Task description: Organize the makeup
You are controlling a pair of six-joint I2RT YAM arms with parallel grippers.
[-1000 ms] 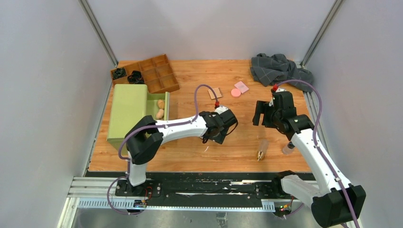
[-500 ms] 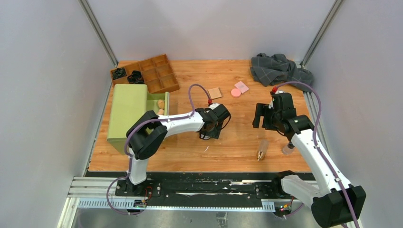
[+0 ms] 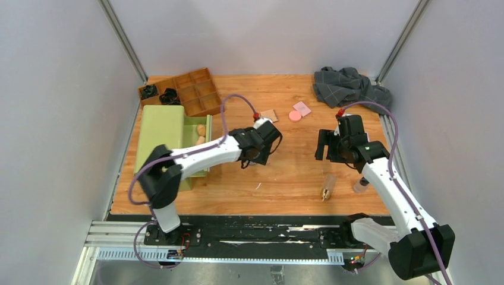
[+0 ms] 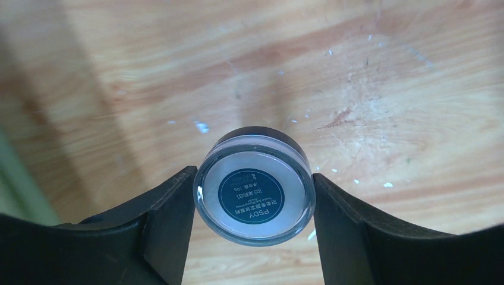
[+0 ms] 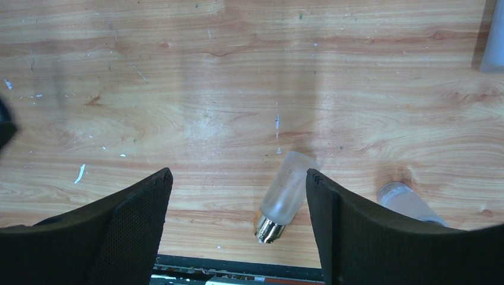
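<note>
In the left wrist view a round compact (image 4: 254, 193), clear-rimmed with a dark label, sits between my left gripper's (image 4: 254, 190) fingers, touched on both sides and held above the wood. From above, the left gripper (image 3: 254, 155) hangs mid-table, right of the green box. My right gripper (image 5: 238, 178) stands open above a frosted bottle with a silver neck (image 5: 287, 190) lying on the table (image 3: 327, 185). A clear tube (image 5: 407, 202) lies right of it. The tan pad (image 3: 270, 115), pink disc (image 3: 294, 115) and pink square pad (image 3: 302, 108) lie at the back.
A green box (image 3: 160, 133) with an open drawer holding beige sponges (image 3: 201, 132) stands at the left. Behind it is a wooden divided tray (image 3: 199, 92) with black items (image 3: 169, 95) in it. A grey checked cloth (image 3: 350, 86) is bunched in the back right corner.
My left gripper has moved left and toward the back of the table, nearer the green box. The right arm has hardly moved.
</note>
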